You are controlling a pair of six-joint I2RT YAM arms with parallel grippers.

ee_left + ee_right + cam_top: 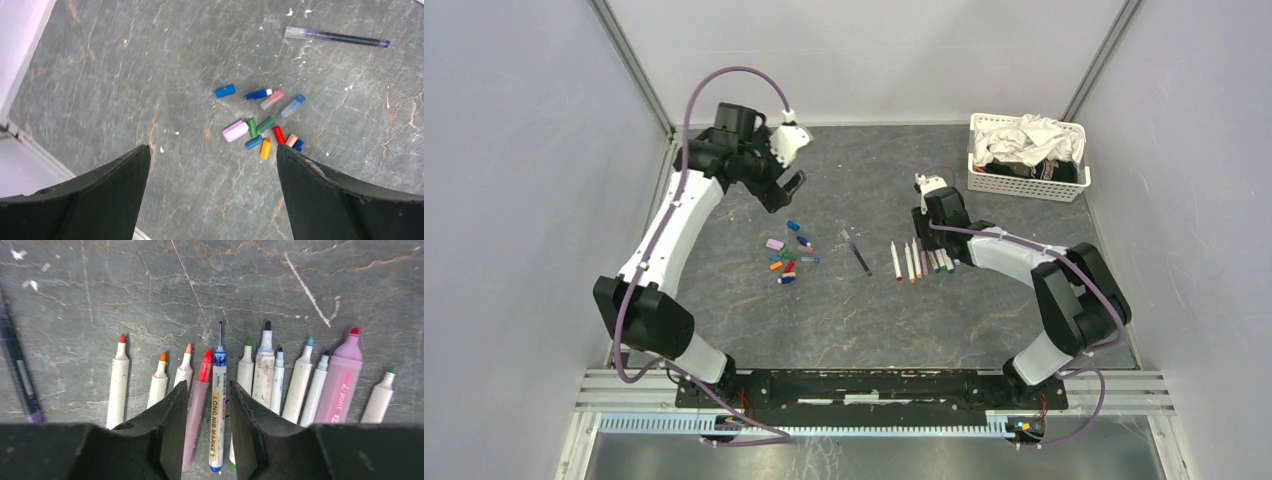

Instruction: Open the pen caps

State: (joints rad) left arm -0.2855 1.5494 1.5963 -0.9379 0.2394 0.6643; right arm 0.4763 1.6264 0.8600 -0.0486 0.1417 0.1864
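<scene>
L tool (212, 150) is fully released, jaws spread wide, hanging over the pen caps (260, 132). The caps sit loose in a small cluster on the grey surface (125, 75), left of centre in the top view: blue, green, red, orange, plus a fatter lilac cap (235, 131). One blue cap (225, 91) lies a bit apart from the rest. Nothing is between the L jaws.

R tool (206, 390) is low over the row of pens (265, 375), jaws part open and straddling two of them: a red pen (202, 370) and a blue long-nib marker (218, 390). Both lie flat in line w/ the others, and I can't tell if the pads touch them. The pens lie side by side near centre-right of the surface, tips bare and pointing away from the wrist cam. A wide pink pen (340, 385) is near the right end of the row.

A dark purple pen (340, 37) lies alone between caps and row. A white basket (1024, 190) w/ cloth sits in the far right corner.
</scene>
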